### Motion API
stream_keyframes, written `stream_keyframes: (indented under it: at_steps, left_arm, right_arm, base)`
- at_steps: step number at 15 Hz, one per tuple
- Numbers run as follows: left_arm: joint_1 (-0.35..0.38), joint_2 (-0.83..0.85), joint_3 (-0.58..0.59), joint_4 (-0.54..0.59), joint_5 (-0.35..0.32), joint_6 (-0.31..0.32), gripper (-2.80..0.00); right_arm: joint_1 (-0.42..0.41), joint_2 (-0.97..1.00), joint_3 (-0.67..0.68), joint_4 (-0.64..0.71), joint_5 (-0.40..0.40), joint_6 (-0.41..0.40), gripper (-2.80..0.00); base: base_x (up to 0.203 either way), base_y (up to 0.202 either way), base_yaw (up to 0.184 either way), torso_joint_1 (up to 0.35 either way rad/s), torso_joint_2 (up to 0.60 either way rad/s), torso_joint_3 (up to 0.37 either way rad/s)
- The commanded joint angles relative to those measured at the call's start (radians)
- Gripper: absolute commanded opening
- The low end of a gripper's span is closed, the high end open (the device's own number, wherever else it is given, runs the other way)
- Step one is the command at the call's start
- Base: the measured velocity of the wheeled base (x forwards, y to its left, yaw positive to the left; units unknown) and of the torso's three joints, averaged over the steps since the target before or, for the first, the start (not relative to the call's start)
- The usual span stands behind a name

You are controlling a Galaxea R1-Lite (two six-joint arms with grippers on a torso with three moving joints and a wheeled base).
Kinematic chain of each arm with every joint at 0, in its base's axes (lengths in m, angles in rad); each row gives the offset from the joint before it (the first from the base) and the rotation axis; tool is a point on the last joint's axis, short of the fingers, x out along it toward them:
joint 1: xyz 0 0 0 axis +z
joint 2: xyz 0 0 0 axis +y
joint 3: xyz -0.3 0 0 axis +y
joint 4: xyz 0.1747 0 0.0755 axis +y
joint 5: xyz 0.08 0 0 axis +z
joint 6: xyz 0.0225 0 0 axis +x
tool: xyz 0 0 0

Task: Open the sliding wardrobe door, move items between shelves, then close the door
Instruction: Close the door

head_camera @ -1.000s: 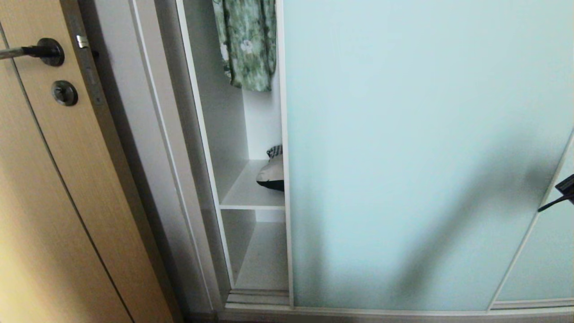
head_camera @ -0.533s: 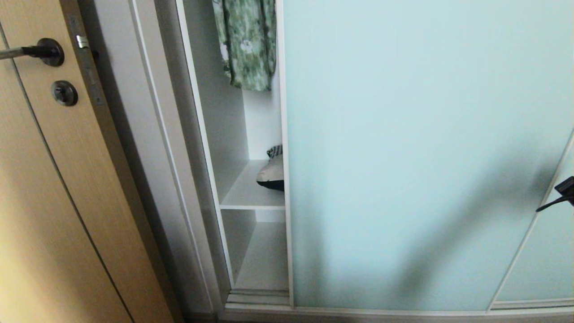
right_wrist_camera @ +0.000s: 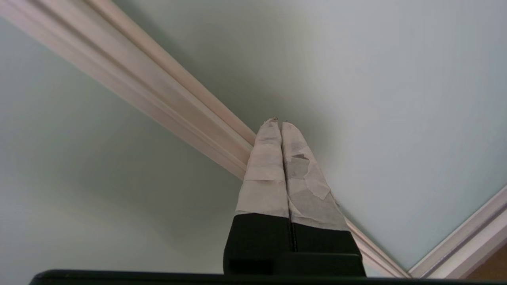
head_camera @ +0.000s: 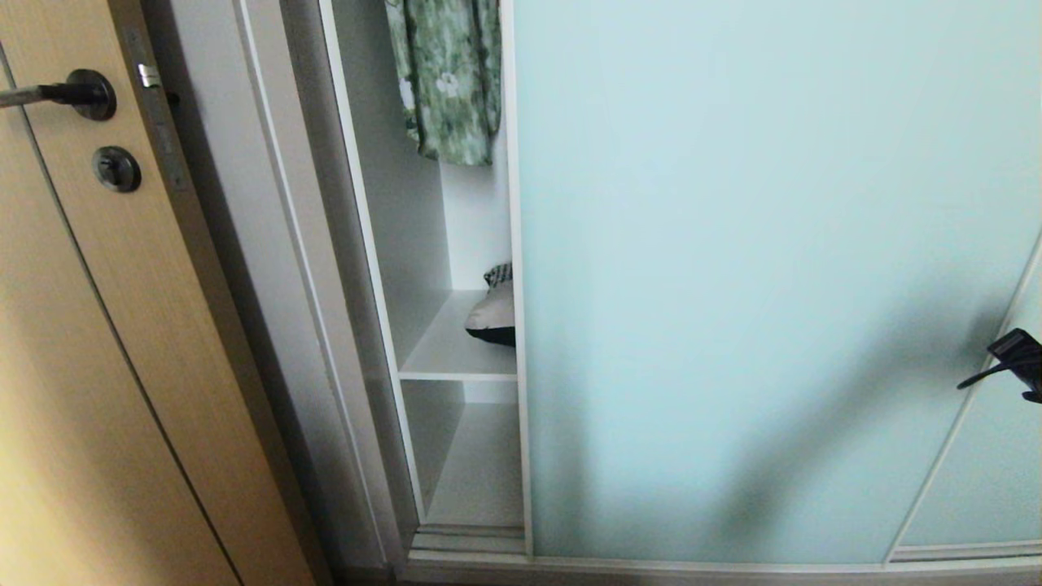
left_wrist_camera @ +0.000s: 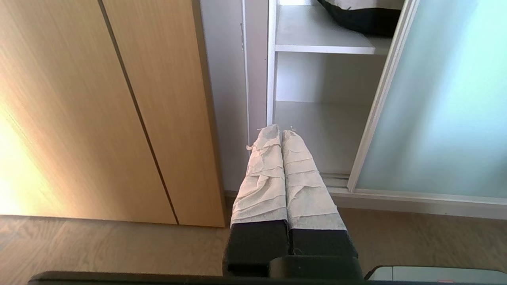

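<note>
Both jaws closed, right gripper (right_wrist_camera: 280, 123) tips at sliding wardrobe door (right_wrist_camera: 396, 79) frame.

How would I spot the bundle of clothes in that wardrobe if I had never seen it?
Find the frosted blue-green sliding wardrobe door and look into the gap left of it. On the upper white shelf, the folded clothes peek past the door's edge: a pale and black lump lying down, unlike the green floral garment hanging above.

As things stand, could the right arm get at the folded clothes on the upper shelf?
Probably not: the sliding wardrobe door covers most of the folded clothes, and the shut right gripper sits at its far frame edge.
</note>
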Motion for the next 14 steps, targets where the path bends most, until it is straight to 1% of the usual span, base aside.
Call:
stream_keyframes:
  at_steps: [1,4,7,9,14]
  left_arm:
    - [0.000,0.002,-0.001,0.001,-0.001,0.000,-2.80]
    - [0.000,0.002,-0.001,0.001,0.000,-0.001,-2.80]
    - [0.000,0.002,-0.001,0.001,0.000,0.000,-2.80]
    - [0.000,0.002,0.000,0.001,0.000,0.000,-2.80]
    - [0.000,0.002,0.000,0.001,0.000,0.000,-2.80]
  right_arm:
    - [0.007,0.005,0.005,-0.002,0.002,0.005,-2.80]
    - [0.015,-0.011,0.006,-0.002,0.004,0.005,-2.80]
    - [0.042,-0.031,0.027,-0.009,-0.007,0.007,-2.80]
    - [0.050,-0.057,0.072,-0.015,-0.010,0.005,-2.80]
    - [0.065,-0.171,0.242,-0.018,-0.004,0.003,-2.80]
  base:
    - [0.000,0.000,0.000,0.000,0.00,0.000]
    - [0.000,0.000,0.000,0.000,0.00,0.000]
    - [0.000,0.000,0.000,0.000,0.00,0.000]
    - [0.000,0.000,0.000,0.000,0.00,0.000]
    - [0.000,0.000,0.000,0.000,0.00,0.000]
